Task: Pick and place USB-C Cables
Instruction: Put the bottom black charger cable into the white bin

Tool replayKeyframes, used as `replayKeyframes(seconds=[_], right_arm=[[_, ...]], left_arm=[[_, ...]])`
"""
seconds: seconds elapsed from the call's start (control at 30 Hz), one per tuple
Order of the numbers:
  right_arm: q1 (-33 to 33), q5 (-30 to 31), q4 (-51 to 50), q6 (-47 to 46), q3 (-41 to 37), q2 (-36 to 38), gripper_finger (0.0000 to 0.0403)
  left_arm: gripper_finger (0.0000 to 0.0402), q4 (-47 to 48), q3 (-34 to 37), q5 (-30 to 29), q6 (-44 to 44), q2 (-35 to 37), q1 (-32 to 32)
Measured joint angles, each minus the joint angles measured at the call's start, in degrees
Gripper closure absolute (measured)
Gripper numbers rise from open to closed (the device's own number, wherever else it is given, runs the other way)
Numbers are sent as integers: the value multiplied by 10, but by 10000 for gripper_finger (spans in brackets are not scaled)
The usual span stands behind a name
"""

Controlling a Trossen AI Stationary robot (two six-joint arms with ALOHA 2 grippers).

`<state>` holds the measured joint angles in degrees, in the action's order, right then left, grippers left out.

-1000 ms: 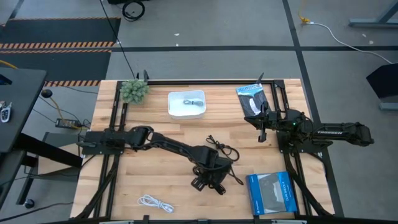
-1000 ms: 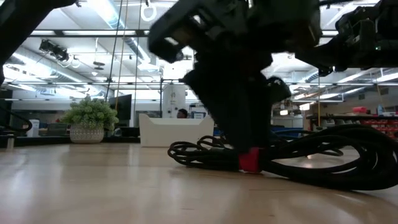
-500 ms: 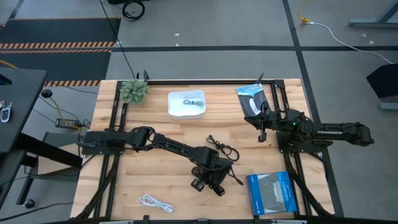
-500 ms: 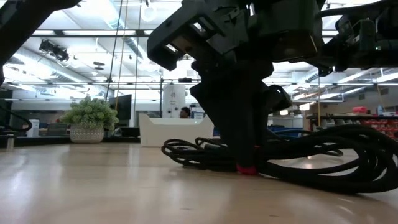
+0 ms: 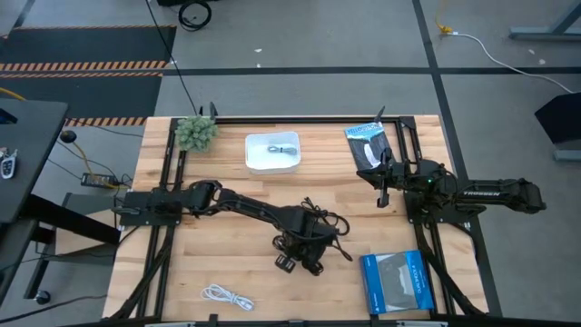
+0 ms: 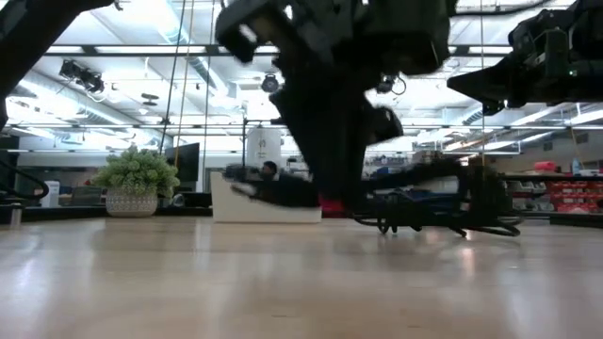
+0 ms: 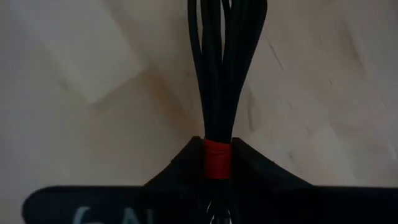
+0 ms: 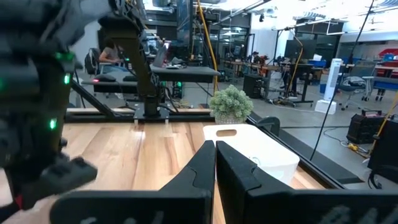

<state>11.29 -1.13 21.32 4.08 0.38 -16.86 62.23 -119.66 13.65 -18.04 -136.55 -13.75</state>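
Lifting black cable w/ red tie (image 7: 216, 158) off counter (image 5: 236, 245) centre, left gripper (image 5: 300, 257) jaws clamped on it. Pale cable (image 5: 283, 150) lies in white tray (image 5: 254, 156); white cable (image 5: 227, 296) remains at front edge. Right gripper (image 5: 382, 193) idles near back-right, jaws together.

black cable (image 7: 221, 68) — red tie (image 7: 217, 157)
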Motion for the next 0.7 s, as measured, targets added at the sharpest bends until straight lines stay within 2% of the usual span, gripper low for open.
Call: replayKeyframes(seconds=[0.7], right_arm=[[0,0,0,0,0,0,383]], left_arm=[[338,20,0,-37,100,144,27]])
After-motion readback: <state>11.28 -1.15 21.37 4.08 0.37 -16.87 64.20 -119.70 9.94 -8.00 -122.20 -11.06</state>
